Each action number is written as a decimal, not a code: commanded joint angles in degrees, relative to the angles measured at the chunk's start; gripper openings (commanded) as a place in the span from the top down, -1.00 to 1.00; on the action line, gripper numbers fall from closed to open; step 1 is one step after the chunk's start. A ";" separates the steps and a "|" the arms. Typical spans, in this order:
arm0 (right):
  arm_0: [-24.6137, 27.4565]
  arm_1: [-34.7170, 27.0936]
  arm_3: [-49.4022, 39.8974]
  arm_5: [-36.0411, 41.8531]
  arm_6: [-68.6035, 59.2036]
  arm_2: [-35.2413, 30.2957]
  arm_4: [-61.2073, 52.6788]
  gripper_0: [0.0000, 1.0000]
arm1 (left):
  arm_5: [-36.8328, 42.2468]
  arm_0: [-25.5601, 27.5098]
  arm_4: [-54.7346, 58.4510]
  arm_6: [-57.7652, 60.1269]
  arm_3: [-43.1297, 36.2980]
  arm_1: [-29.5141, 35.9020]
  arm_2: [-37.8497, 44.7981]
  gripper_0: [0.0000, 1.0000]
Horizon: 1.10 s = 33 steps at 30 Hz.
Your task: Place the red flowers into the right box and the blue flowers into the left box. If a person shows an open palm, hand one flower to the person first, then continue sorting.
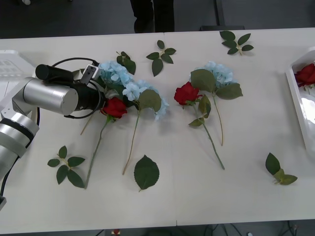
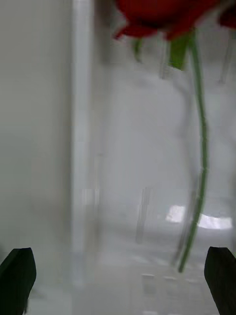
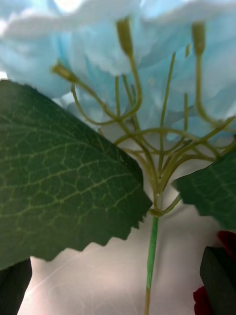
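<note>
Far left edge: left box [image 1: 11,66], a white tray, only its corner in sight; contents not readable.

Left of table: left arm reaching in from the near left, its left gripper [image 3: 118,280] low over a cluster of blue flowers [image 1: 118,76]. Black fingers stand apart, one each side of the thin green stem [image 3: 152,246] just below the pale head; released, nothing clamped. A big toothed leaf [image 3: 59,182] lies close against one finger.

Same cluster: one red rose [image 1: 114,107] touching the blue heads on the near side, its stem running toward the near edge. A second blue head [image 1: 142,91] lies just right of the first.

Centre: another red rose [image 1: 186,93] beside another blue flower [image 1: 216,73], stems side by side and running near-right.

Scattered: loose green leaf sprigs [image 1: 160,54] far centre, near left, near centre and near right.

Right edge: right box [image 1: 295,96], white tray, a red rose [image 1: 306,74] already inside. The right gripper [image 2: 118,280] hangs over this tray with fingers wide apart, empty; a rose's stem [image 2: 199,162] lies on the tray floor below it.

No open palm offered.

Step in hand, by my reading: picking a blue flower for the left box. Next move calls for closing on the bare stem alone, clear of the leaf and the neighbouring rose, then lifting and carrying left.
</note>
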 commanded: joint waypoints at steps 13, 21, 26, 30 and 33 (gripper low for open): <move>-0.31 6.53 -25.36 -4.03 -31.89 12.55 -1.15 -1.00 | -0.93 -2.76 -1.16 -5.03 1.22 -1.50 -0.79 -1.00; -0.31 13.74 -29.49 -4.64 -43.94 12.73 7.99 -1.00 | -1.01 -2.76 -1.16 -5.03 1.22 -1.41 -0.79 -1.00; -0.31 17.60 -29.49 -6.14 -47.54 12.73 11.86 -1.00 | -1.01 -2.67 -1.16 -5.03 1.22 -1.41 -0.79 -1.00; -0.31 20.77 -29.49 -6.75 -49.82 12.73 15.81 -1.00 | -1.19 -2.67 -1.34 -5.03 1.22 -1.41 -0.79 -1.00; -0.31 22.70 -29.31 -7.63 -50.79 12.64 18.19 -1.00 | -1.19 -2.76 -1.42 -5.03 1.22 -1.41 -0.88 -1.00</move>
